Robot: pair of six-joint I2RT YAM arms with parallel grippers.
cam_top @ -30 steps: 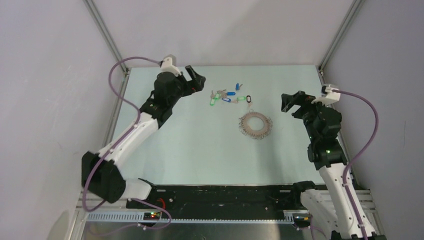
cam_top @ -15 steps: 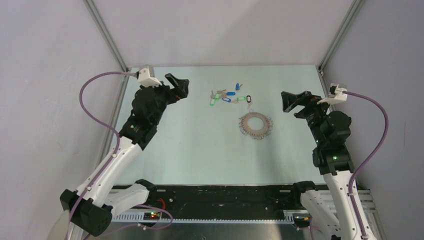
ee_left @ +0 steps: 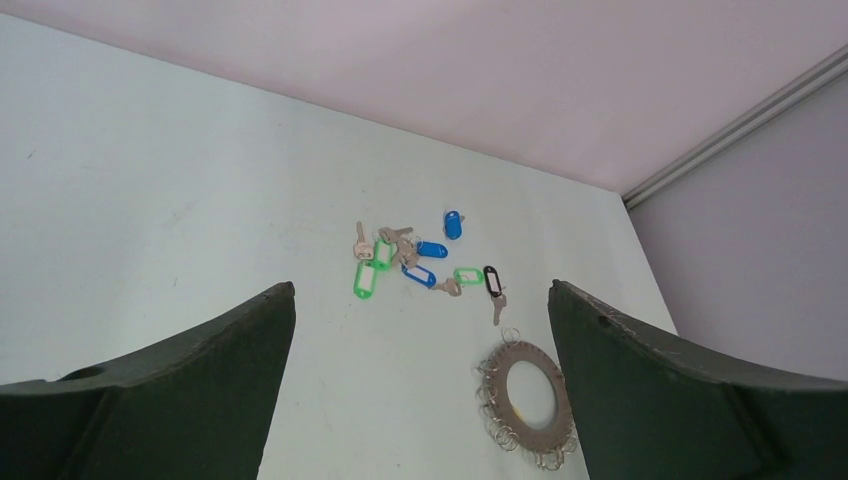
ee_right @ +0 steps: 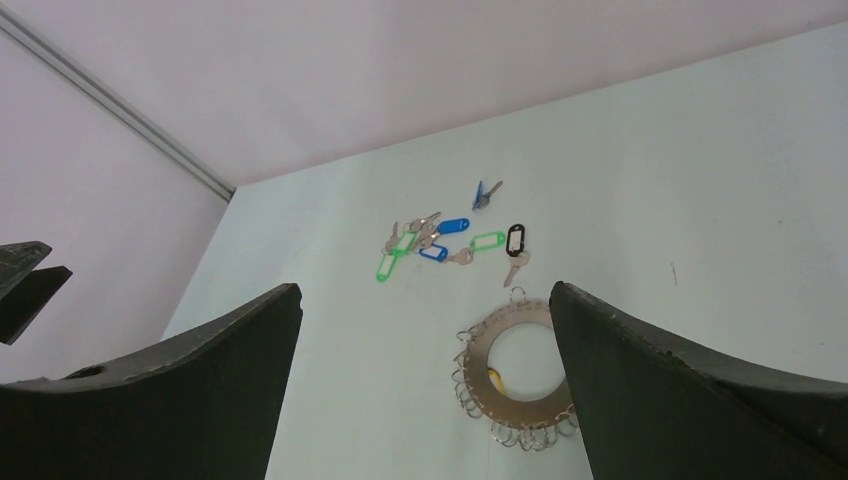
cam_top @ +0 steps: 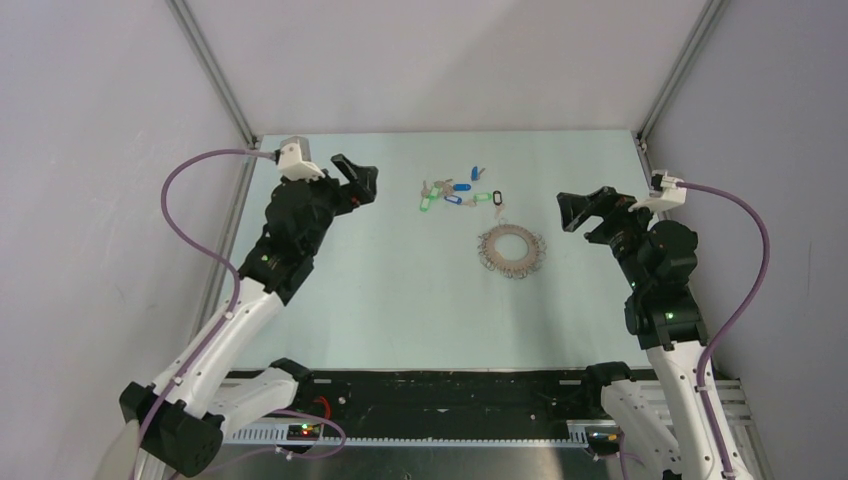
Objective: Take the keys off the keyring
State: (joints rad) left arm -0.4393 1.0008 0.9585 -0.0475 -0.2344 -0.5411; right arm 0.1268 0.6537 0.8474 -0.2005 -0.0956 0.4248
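The keyring (cam_top: pixel 511 250) lies flat on the pale green worktop (cam_top: pixel 400 300), a little right of the middle and between the two arms. In the wrist views it reads as a flat metal hoop with a fringe of small wire loops hanging off its outer edge; whether any of them carries a key is too small to tell.

The loose keys (cam_top: pixel 458 194) are scattered in a small cluster just beyond the ring, towards the far wall. Among them are a green tag (ee_left: pixel 364 279) at the left end, a blue tag (ee_left: pixel 453 224) set a little apart at the far side, and a black tag (ee_right: pixel 515 240) nearest the ring. The key on that black tag points towards the hoop's far edge and lies just beside it; contact cannot be made out.

The left gripper (cam_top: pixel 357 180) hangs above the far left part of the worktop, jaws released and spread wide with nothing in them. The key cluster sits between it and the ring. The right gripper (cam_top: pixel 583 207) hangs to the right of the ring, jaws likewise released and holding nothing, and aims leftwards at it.

A purple cable (cam_top: pixel 205 165) loops off each wrist, and metal frame rails (cam_top: pixel 212 70) run up the corners of the grey walls.
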